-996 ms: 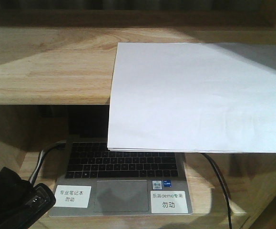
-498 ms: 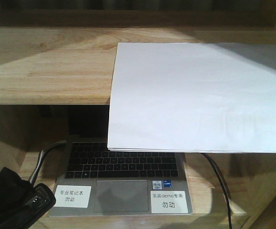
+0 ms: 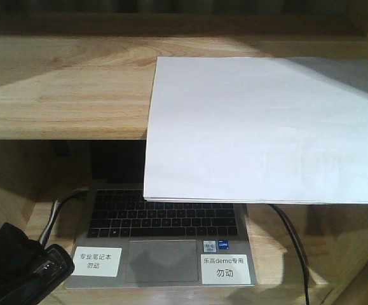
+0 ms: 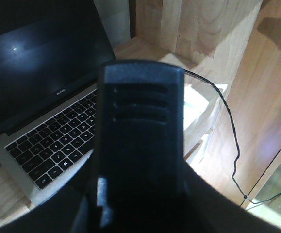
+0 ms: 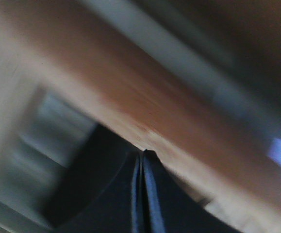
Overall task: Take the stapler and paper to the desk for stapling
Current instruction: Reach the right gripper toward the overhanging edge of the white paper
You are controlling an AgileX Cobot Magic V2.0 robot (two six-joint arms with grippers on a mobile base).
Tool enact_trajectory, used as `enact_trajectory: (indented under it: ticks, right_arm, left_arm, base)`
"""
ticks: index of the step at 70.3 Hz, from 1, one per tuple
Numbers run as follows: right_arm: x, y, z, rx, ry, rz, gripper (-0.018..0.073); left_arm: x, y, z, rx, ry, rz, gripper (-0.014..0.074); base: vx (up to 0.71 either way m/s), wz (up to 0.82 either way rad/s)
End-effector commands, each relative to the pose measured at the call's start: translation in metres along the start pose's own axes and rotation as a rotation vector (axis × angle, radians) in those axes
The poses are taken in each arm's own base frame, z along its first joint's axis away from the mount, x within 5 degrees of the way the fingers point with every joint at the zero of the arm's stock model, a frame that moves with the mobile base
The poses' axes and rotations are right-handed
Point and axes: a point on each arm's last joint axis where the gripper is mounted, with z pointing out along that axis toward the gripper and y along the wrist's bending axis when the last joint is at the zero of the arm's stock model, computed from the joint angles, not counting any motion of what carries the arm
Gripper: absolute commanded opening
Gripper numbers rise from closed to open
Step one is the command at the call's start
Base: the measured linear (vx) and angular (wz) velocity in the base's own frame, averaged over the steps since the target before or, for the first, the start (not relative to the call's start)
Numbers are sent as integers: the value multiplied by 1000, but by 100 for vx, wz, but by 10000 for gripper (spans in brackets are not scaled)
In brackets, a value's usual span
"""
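Right pincer [image 5: 141,162] shows tips pressed together with nothing between, my left pincer [image 3: 25,270] I cannot judge either way, and the paper [image 3: 260,127], overhanging the board [image 3: 63,89] above the laptop [image 3: 161,235], could slide off in loose sheets if I tug one corner.

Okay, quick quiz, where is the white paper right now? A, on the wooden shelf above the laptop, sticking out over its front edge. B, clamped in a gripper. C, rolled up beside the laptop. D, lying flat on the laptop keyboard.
A: the paper lies on the wooden shelf, its near edge overhanging the shelf front above the open laptop and its keyboard.
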Motion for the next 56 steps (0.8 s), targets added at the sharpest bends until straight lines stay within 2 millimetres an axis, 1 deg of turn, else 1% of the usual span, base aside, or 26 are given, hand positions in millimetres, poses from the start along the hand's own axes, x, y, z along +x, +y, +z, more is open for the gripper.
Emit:
enact_trajectory:
  ticks: [1,6,12,24,32,38,41,50,56]
  right_arm:
    - [-2,6,-1,-78,-27,56,15]
    - [-3,7,-1,-97,-33,64,60]
    - [-2,10,-1,-129,-12,72,137]
    - [6,20,-4,-269,139,110,353]
    - [11,27,-8,-385,245,91,459]
    - [13,33,-11,-471,308,89,498]
    - [14,36,-13,-512,329,92,505]
    - [12,45,-19,-641,353,119,505]
    - [11,48,-21,-671,356,160,505]
  left_arm:
    - [-18,2,-5,-33,-124,-26,-6]
    - [-18,2,-5,-33,-124,-26,-6]
    - [-18,2,-5,-33,-124,-26,-6]
    - [-18,2,-5,-33,-124,-26,-6]
    - [-18,2,-5,-33,-124,-26,-6]
    - [-18,2,-5,-33,-124,-26,-6]
    - [-18,2,-5,-33,-124,-26,-6]
    - [-18,2,-5,-33,-124,-26,-6]
    - [-18,2,-5,-33,-124,-26,-6]
  base:
    - [0,0]
    - [0,0]
    - [0,0]
    - [0,0]
    - [0,0]
    - [0,0]
    - [0,0]
    - [0,0]
    - [0,0]
